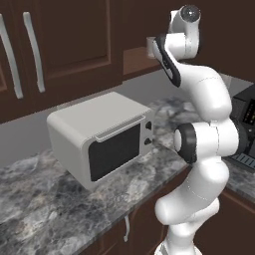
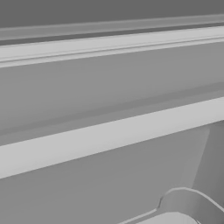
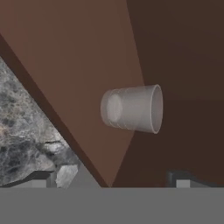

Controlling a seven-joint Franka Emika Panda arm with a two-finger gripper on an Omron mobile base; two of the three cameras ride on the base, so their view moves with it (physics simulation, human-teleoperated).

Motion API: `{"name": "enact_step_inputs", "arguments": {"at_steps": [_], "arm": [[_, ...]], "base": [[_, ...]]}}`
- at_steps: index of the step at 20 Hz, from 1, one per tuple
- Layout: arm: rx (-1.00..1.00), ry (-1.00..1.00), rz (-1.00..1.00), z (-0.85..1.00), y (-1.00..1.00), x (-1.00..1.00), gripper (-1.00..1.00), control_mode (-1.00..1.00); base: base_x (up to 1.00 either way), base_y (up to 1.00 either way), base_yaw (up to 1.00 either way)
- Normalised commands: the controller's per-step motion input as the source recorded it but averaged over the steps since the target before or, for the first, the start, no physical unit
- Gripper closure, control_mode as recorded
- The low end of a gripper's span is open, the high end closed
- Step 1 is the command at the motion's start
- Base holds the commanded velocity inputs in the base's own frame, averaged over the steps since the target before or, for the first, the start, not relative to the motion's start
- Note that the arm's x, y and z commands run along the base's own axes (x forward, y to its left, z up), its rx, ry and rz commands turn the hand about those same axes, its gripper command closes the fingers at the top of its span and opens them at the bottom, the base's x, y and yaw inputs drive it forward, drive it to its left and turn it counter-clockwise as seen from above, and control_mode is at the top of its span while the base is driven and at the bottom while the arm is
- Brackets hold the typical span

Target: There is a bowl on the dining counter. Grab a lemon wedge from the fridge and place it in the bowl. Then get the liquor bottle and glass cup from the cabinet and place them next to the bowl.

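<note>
Item: glass cup (image 3: 133, 108). Translucent, tapered tumbler; located on the floor of the open upper cabinet (image 3: 87, 57), brown shelf board beneath, darker back wall behind. Rendered sideways in the hand view because of camera roll: rim toward frame right, base toward frame left. Judged upright on its shelf, long axis vertical in the room. In the left base view, a pale shape at the cabinet opening beside the arm's top link, probably the same cup (image 1: 151, 46); too small to confirm.

Relation to claw: cup dead ahead of the claw (image 3: 118, 177), roughly centred between the two fingertips, clearly apart from them, no contact. Fingertips (image 3: 65, 174) set wide apart at the frame's lower edge, nothing between them. Gap looks wider than the cup's body. Judgement: straight advance along the line of sight needed to bring the fingers either side of the cup wall before closing; risk of tipping the cup if one finger meets the rim first.

Arm: single white arm (image 1: 206, 124), raised high toward the cabinet.

Surroundings: grey-veined marble counter (image 1: 60, 199) below; white microwave (image 1: 99, 139) on it, dark door, two knobs. Dark wood cabinet doors (image 1: 64, 45) with long silver handles at upper left.

Bowl, lemon wedge, liquor bottle: not catalogued here.

Brands, labels, writing: none legible on cup, microwave or cabinet.

Right base view: blurred grey bands, nothing identifiable.
</note>
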Motion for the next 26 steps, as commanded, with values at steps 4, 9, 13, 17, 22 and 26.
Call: {"name": "enact_step_inputs", "arguments": {"at_steps": [4, 9, 13, 17, 22, 26], "arm": [[0.0, 0.0, 0.0, 0.0, 0.0, 0.05, -1.0, -1.0], [0.0, 0.0, 0.0, 0.0, 0.0, 0.05, -1.0, -1.0], [0.0, 0.0, 0.0, 0.0, 0.0, 0.04, -1.0, -1.0], [0.0, 0.0, 0.0, 0.0, 0.0, 0.01, -1.0, -1.0], [0.0, 0.0, 0.0, 0.0, 0.0, 0.03, -1.0, -1.0], [0.0, 0.0, 0.0, 0.0, 0.0, 0.11, -1.0, -1.0]], "base": [[0.0, 0.0, 0.0], [0.0, 0.0, 0.0], [0.0, 0.0, 0.0], [0.0, 0.0, 0.0], [0.0, 0.0, 0.0], [0.0, 0.0, 0.0]]}}
